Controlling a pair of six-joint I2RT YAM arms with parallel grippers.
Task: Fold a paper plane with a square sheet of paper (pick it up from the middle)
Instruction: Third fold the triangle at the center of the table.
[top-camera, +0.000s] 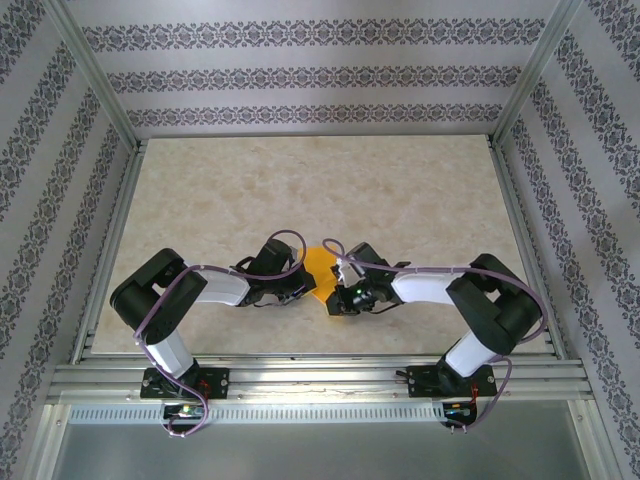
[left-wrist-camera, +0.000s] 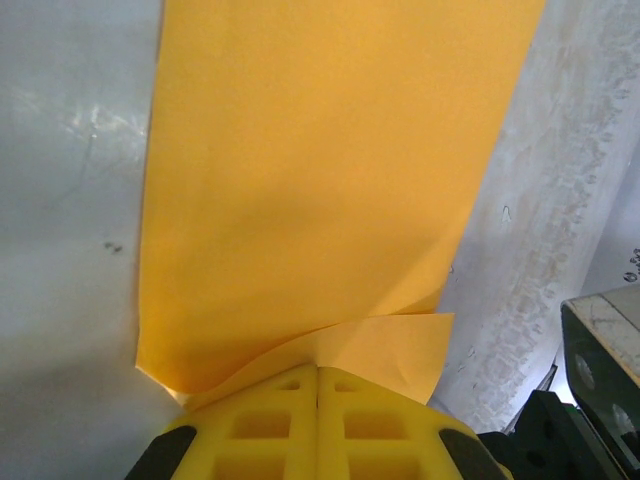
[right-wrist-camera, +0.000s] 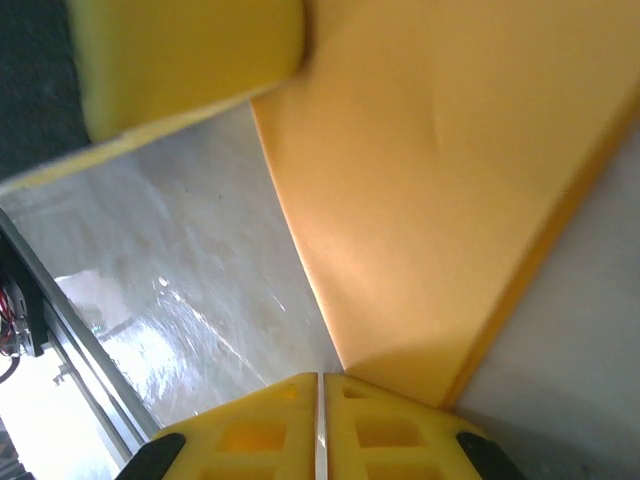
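Observation:
The square sheet of paper (top-camera: 318, 265) is bright orange and folded into layers, and it lies between my two grippers at the middle of the near table. In the left wrist view the paper (left-wrist-camera: 320, 180) is a long band with a loose flap at its near end. My left gripper (left-wrist-camera: 317, 372) is shut on that end, its yellow fingers pressed together. In the right wrist view the paper (right-wrist-camera: 440, 200) narrows to a corner at my right gripper (right-wrist-camera: 320, 380). Its jaws stand a hairline apart, with nothing between them. From above, the left gripper (top-camera: 303, 287) and right gripper (top-camera: 336, 298) nearly meet.
The pale marbled table (top-camera: 320, 190) stretches back to patterned walls. A metal rail (top-camera: 320, 378) runs along the near edge, and both arm bases sit on it. A yellow finger of the left gripper (right-wrist-camera: 190, 60) is close at the upper left in the right wrist view.

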